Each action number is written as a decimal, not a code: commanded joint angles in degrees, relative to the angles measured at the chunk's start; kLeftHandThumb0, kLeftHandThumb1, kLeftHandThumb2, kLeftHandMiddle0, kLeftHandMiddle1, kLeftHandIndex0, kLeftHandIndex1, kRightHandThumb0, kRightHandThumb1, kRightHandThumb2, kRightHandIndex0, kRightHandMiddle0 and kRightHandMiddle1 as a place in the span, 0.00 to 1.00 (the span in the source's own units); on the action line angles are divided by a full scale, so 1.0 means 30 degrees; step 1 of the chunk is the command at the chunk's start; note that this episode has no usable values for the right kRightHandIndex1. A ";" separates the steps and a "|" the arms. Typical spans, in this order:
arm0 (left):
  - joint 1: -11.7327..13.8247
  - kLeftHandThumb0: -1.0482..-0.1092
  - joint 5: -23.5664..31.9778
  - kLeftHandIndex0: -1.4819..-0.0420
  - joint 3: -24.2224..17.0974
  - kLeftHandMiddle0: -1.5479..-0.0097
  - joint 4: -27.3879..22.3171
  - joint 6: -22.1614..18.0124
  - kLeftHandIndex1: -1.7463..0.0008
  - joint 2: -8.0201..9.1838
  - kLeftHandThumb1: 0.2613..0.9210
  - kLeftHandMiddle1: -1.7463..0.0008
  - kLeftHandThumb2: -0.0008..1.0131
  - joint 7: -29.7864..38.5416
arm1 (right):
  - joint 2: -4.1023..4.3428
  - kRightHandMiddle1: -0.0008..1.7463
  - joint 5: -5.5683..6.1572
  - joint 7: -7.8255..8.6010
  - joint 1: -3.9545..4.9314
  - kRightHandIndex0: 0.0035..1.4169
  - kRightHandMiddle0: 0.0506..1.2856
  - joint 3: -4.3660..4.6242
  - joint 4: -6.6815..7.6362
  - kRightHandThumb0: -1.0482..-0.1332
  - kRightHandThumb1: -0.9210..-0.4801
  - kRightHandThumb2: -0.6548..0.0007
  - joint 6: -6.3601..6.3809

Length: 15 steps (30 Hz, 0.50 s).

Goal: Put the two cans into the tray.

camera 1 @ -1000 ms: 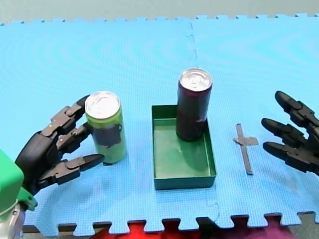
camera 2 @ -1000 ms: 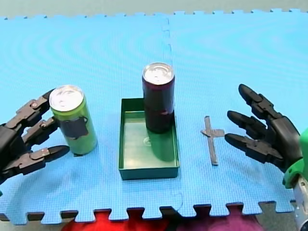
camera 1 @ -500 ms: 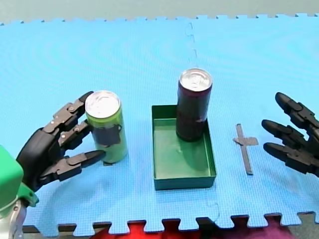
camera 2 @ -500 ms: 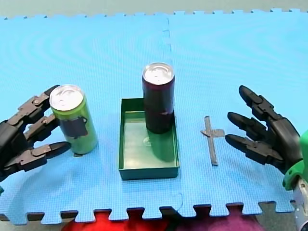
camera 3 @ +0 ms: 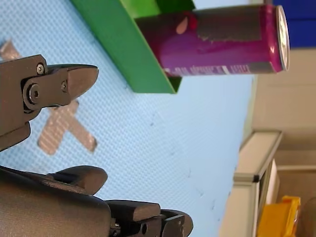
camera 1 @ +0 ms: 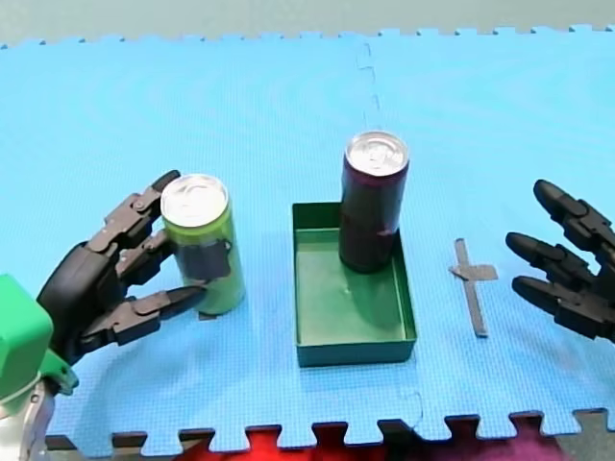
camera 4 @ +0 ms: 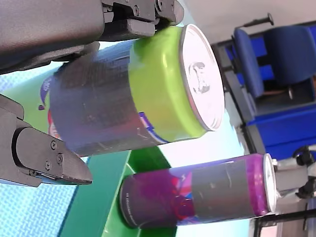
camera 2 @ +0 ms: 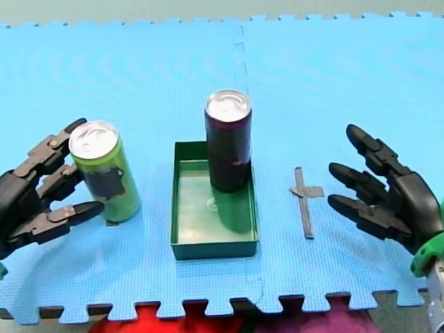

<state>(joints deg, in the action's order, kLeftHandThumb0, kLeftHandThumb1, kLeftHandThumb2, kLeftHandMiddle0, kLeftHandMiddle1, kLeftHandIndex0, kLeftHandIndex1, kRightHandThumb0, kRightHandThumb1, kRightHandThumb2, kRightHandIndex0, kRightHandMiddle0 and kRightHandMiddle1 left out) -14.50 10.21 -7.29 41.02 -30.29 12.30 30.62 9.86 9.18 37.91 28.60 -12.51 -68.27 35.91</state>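
We see the purple can (camera 1: 373, 206) upright in the tray (camera 1: 356, 351). Our left hand (camera 1: 106, 288) grips the green can (camera 1: 204, 252) with its fingers just left of the tray. Our right hand (camera 2: 388, 201), off to the right, holds nothing.

Glossy metal green can (camera 1: 204, 252), textured foam mat (camera 1: 240, 106)

I find the purple can (camera 1: 373, 211) standing upright at the far end of the tray (camera 1: 356, 355); the near half of the tray floor is free. A bare strip of mat (camera 1: 266, 288) separates the tray from the green can (camera 1: 204, 254), which my left hand (camera 1: 106, 288) grips. A flat tape cross (camera 1: 471, 286) lies right of the tray. My right hand (camera 1: 572, 274) is beyond it, holding nothing.
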 commanded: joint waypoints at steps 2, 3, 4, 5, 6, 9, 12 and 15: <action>0.0041 0.00 -0.0050 0.93 -0.0055 0.87 -0.0108 0.0114 1.00 0.0142 1.00 1.00 0.05 -0.0197 | 0.0041 0.00 0.0292 0.0194 -0.0017 0.18 0.08 -0.0201 0.0058 0.00 0.00 0.74 -0.0081; 0.0015 0.00 -0.0050 0.93 -0.0046 0.87 -0.0119 0.0132 1.00 0.0135 1.00 1.00 0.05 -0.0225 | 0.0041 0.00 0.0333 0.0224 -0.0005 0.18 0.08 -0.0235 0.0045 0.00 0.00 0.74 -0.0105; -0.0011 0.00 -0.0049 0.93 -0.0036 0.87 -0.0119 0.0144 1.00 0.0126 1.00 1.00 0.05 -0.0247 | 0.0040 0.00 0.0369 0.0245 0.0006 0.18 0.08 -0.0265 0.0035 0.00 0.00 0.74 -0.0130; -0.0039 0.00 -0.0045 0.93 -0.0027 0.87 -0.0122 0.0156 1.00 0.0117 1.00 1.00 0.06 -0.0261 | 0.0033 0.00 0.0408 0.0261 0.0010 0.18 0.08 -0.0297 0.0040 0.00 0.00 0.74 -0.0161; -0.0086 0.00 -0.0038 0.93 -0.0018 0.87 -0.0117 0.0173 1.00 0.0104 1.00 1.00 0.06 -0.0269 | 0.0025 0.00 0.0442 0.0266 0.0020 0.18 0.08 -0.0327 0.0049 0.00 0.00 0.74 -0.0203; -0.0258 0.00 -0.0028 0.93 0.0007 0.87 -0.0080 0.0231 1.00 0.0080 1.00 1.00 0.06 -0.0262 | -0.0004 0.00 0.0509 0.0285 0.0042 0.18 0.08 -0.0389 0.0085 0.00 0.00 0.74 -0.0275; -0.0403 0.00 -0.0023 0.93 0.0025 0.87 -0.0073 0.0312 1.00 0.0072 1.00 1.00 0.07 -0.0249 | -0.0014 0.00 0.0585 0.0378 0.0033 0.18 0.08 -0.0449 0.0118 0.00 0.00 0.74 -0.0308; -0.0516 0.00 -0.0023 0.93 0.0019 0.87 -0.0133 0.0460 1.00 0.0091 1.00 1.00 0.07 -0.0280 | -0.0028 0.00 0.0690 0.0512 0.0002 0.18 0.08 -0.0522 0.0142 0.00 0.00 0.74 -0.0347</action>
<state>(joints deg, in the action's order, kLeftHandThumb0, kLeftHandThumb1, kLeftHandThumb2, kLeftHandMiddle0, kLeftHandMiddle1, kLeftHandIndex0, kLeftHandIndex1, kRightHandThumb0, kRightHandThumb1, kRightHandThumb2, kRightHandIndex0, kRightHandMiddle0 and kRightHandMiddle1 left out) -15.67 10.13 -7.23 40.79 -29.23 12.33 29.91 9.63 10.81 39.24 28.62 -13.76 -68.09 35.10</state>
